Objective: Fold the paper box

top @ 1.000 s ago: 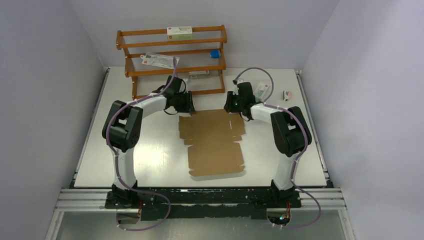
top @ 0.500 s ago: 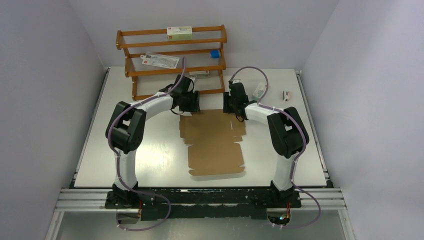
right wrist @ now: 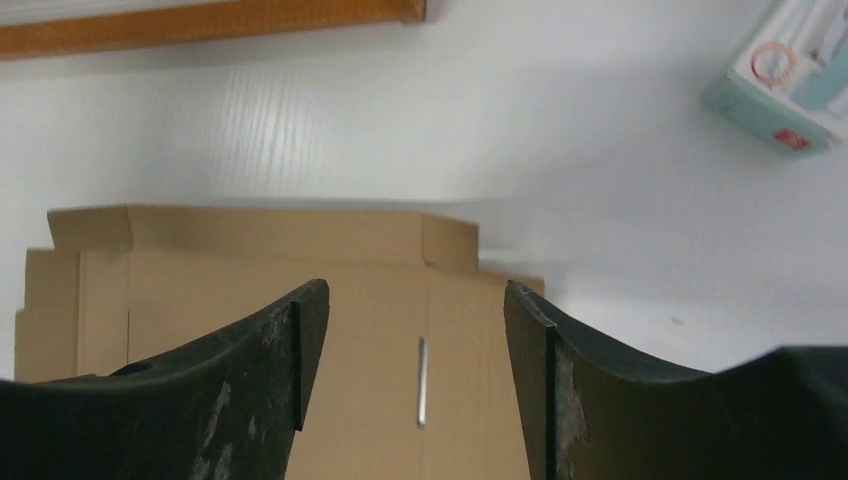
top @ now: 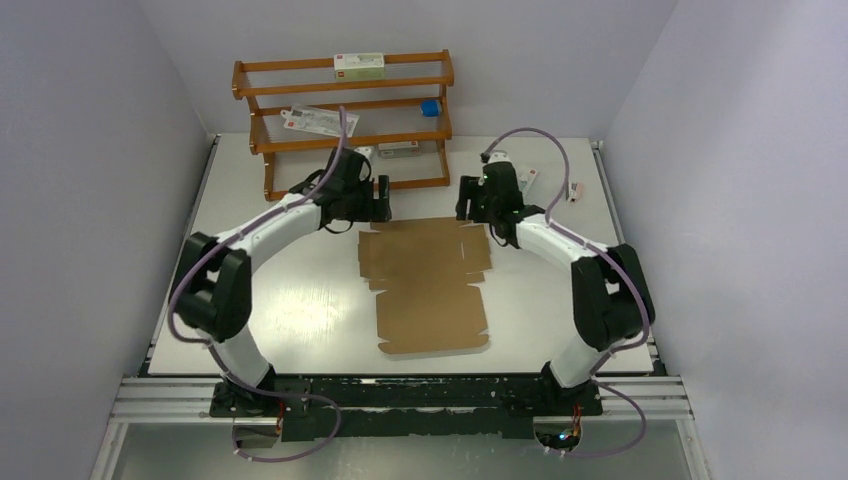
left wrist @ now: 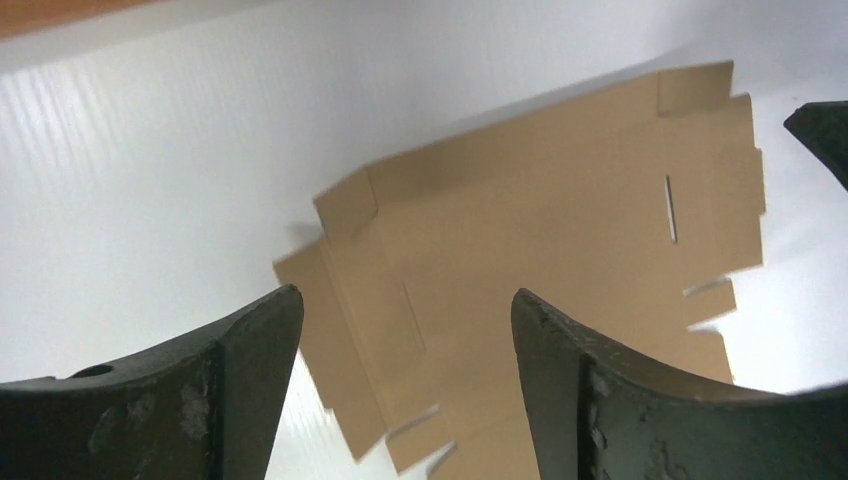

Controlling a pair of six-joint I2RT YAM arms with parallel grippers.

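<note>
Both arms have moved higher and wider since a second ago, elbows swung outward, and their jaws have spread; the left gripper (top: 380,207) hangs released over the far left corner of the paper box (top: 428,283), nothing between its fingers; the right gripper (top: 466,205) (likewise parted and empty) hangs over the far right corner; the box lies flat and unfolded mid-table (top: 290,295), just before the wooden rack (top: 290,65).
</note>
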